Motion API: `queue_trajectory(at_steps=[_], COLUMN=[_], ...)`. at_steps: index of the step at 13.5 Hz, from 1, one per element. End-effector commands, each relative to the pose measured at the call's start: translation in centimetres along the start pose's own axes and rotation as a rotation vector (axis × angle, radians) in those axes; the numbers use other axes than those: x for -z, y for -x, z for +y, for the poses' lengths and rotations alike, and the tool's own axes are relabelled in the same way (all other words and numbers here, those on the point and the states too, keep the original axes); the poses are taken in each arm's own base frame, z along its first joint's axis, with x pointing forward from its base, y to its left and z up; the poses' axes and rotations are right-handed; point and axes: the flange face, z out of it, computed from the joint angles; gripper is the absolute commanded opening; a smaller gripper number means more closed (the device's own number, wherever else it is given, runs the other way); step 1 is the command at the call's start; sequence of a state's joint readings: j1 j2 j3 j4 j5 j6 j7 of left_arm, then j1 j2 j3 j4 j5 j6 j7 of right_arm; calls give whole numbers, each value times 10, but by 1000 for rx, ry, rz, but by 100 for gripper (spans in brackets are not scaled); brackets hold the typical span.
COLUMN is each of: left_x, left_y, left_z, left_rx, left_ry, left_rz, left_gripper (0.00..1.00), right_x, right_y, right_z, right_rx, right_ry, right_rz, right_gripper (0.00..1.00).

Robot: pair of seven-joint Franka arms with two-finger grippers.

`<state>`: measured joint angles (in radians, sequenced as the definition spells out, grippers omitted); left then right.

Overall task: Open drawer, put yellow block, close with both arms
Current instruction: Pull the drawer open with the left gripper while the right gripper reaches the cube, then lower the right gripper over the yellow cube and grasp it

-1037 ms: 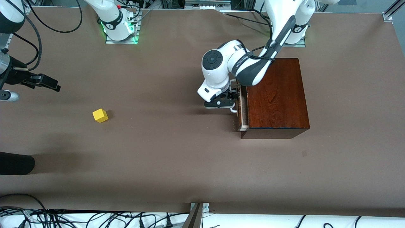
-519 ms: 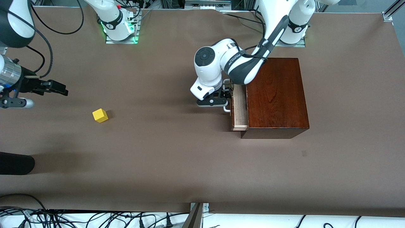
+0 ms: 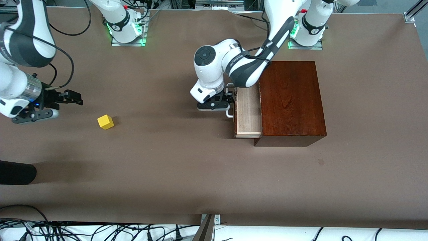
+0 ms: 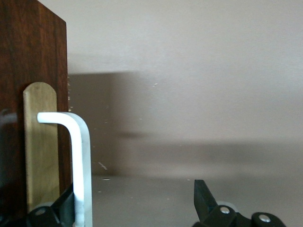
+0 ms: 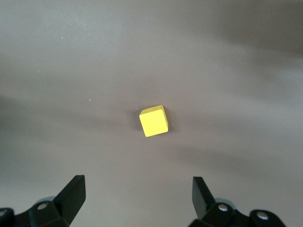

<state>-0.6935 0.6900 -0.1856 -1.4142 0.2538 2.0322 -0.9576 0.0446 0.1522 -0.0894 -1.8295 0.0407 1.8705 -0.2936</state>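
Note:
The drawer (image 3: 248, 112) of the dark reddish-brown wooden box (image 3: 291, 100) stands partly pulled out, showing pale wood inside. My left gripper (image 3: 230, 99) is open at its white handle (image 3: 229, 115). In the left wrist view one finger (image 4: 65, 204) sits between the handle bar (image 4: 79, 156) and the dark drawer front (image 4: 19, 71); the other finger (image 4: 201, 191) is well clear. The yellow block (image 3: 105, 122) lies on the table toward the right arm's end. My right gripper (image 3: 75, 97) hangs open high above the table, still away from the block, and the block (image 5: 154, 121) shows ahead of its spread fingers (image 5: 73, 187).
A dark rounded object (image 3: 16, 172) juts in at the table's edge toward the right arm's end, nearer the front camera than the block. Cables (image 3: 100, 231) run along the table's front edge. Brown table surface (image 3: 167, 150) lies between block and drawer.
The left gripper has drawn the handle toward the right arm's end and the drawer has slid farther out. The right arm has swung in over the table toward the yellow block.

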Motion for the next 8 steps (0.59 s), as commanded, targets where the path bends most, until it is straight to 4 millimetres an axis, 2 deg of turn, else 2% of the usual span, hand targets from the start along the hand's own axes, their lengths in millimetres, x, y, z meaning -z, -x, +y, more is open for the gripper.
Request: queue_trajectory(at_steps=[1,3,8], left_x=[-5,0,-20], left_y=[21,13,23], left_z=[64,66,86], left_rx=[64,78,95], left_ry=[170,200,263], left_rz=[-34,-26,1], left_gripper=[100,100,100], right_x=[-31,-53,-122], right_y=[2,1,4], right_z=[0,3,5], right_rx=[95,171,312], right_ry=[-1,3,22], right_rz=[13,13,32], right_gripper=[100,100,100])
